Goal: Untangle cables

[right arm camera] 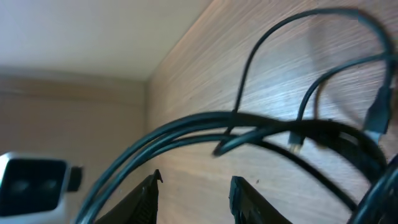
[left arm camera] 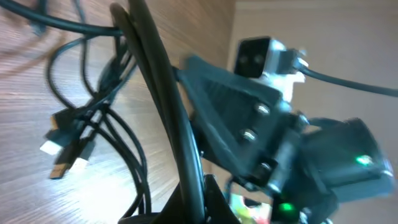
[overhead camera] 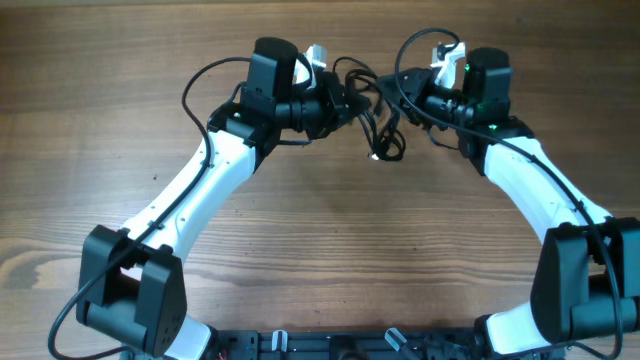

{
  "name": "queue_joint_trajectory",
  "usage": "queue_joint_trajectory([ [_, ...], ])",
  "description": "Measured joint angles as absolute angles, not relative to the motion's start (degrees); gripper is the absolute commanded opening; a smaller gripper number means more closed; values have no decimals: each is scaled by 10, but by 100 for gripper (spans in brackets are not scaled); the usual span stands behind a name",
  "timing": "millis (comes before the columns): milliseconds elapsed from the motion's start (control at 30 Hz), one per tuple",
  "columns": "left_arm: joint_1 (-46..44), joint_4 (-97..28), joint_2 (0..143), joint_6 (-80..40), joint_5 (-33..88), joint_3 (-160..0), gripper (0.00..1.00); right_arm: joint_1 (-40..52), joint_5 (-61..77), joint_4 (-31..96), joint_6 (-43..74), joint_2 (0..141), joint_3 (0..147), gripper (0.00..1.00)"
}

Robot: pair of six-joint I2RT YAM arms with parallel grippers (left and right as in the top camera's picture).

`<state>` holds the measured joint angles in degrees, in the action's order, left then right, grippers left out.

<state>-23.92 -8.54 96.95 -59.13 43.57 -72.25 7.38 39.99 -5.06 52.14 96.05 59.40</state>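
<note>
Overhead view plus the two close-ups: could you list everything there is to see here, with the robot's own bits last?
Cables: several, exact count unclear; thin, black; tangled in a bundle between the two arm tips.
Plug ends: at least two; black with pale tips; hanging above the wood with the bundle.
Table: one; brown wood grain; under everything.
Left arm: one; white and black; reaching to the bundle.
Right arm: one; white and black, with a green light lit near its wrist.
Left fingers: black; at the bundle; grip unclear.
Right fingers: two; black; apart, with cables crossing just beyond them.
</note>
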Motion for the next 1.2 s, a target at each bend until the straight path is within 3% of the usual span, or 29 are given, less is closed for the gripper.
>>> queue_joint_trajectory([
  [233, -239, -38, 969, -625, 515, -722, 4, 74, 349, -56, 509, 964, 594, 36],
  [400, -250, -37, 969, -630, 525, -722, 4, 74, 333, -90, 509, 966, 594, 24],
  [533, -263, -36, 969, -631, 529, -722, 4, 76, 331, -97, 510, 980, 594, 5],
  [700, -261, -72, 968, -604, 528, -725, 4, 70, 351, -159, 512, 990, 593, 5],
  [867, -239, -284, 968, -526, 381, -728, 4, -54, 512, -248, 583, 970, 590, 5],
  [1000, -236, -324, 967, -496, 276, -728, 4, -195, 646, -339, 677, 953, 590, 5],
  [1100, -236, -340, 967, -484, 223, -728, 4, -267, 665, -220, 658, 951, 592, 5],
  [1200, -236, -361, 967, -479, 199, -729, 4, -270, 620, -107, 604, 951, 593, 5],
])
